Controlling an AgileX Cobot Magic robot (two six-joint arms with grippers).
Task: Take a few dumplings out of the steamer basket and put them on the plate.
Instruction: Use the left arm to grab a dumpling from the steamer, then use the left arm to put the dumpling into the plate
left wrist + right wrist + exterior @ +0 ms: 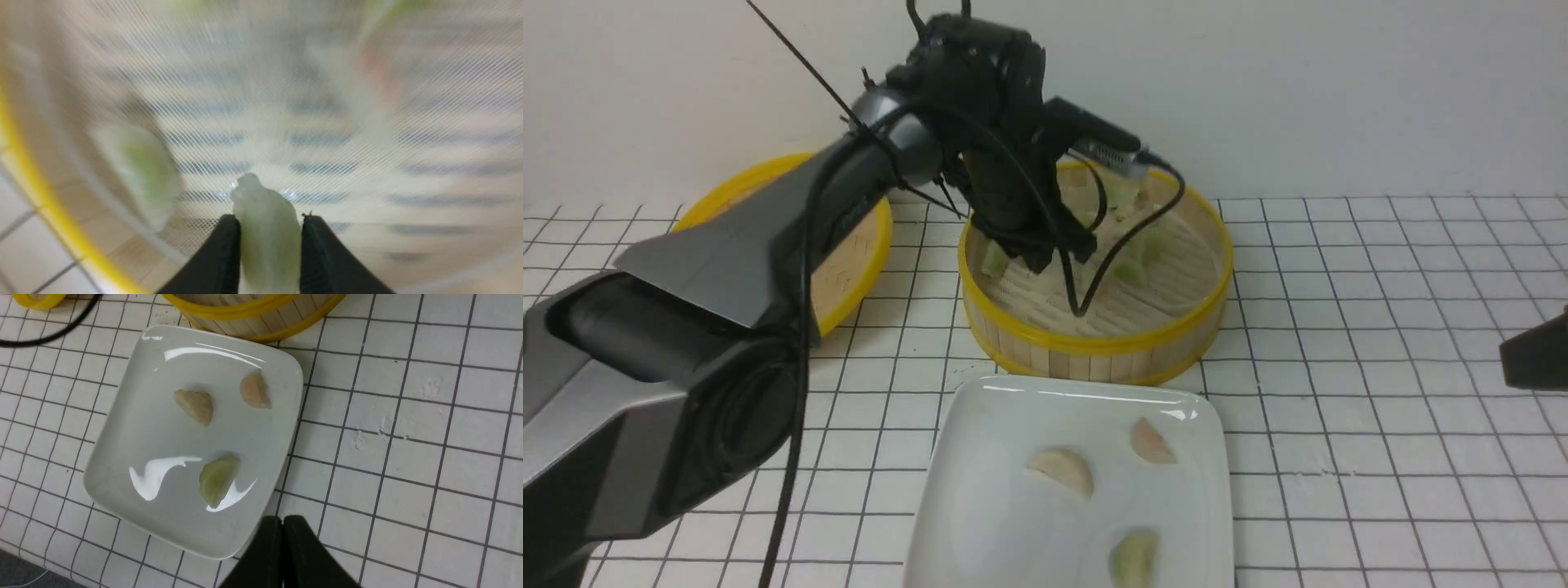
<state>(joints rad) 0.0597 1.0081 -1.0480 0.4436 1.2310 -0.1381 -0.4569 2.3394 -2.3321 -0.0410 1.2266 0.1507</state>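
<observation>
The steamer basket (1094, 343) stands at the centre back, with pale green dumplings (1139, 253) on its slatted floor. My left gripper (1058, 257) is inside it, shut on a pale green dumpling (265, 232) just above the floor; another green dumpling (139, 163) lies beside it. The white plate (980, 490) sits in front of the steamer and holds a cream dumpling (195, 406), a pinkish one (254, 390) and a green one (216, 479). My right gripper (283, 520) is shut and empty, above the table well to the right of the plate.
The flat yellow-rimmed lid (849, 269) lies at the back left, partly hidden by my left arm. A black cable (1086, 294) hangs from the left wrist into the steamer. A wall runs close behind. The table has a white grid cloth.
</observation>
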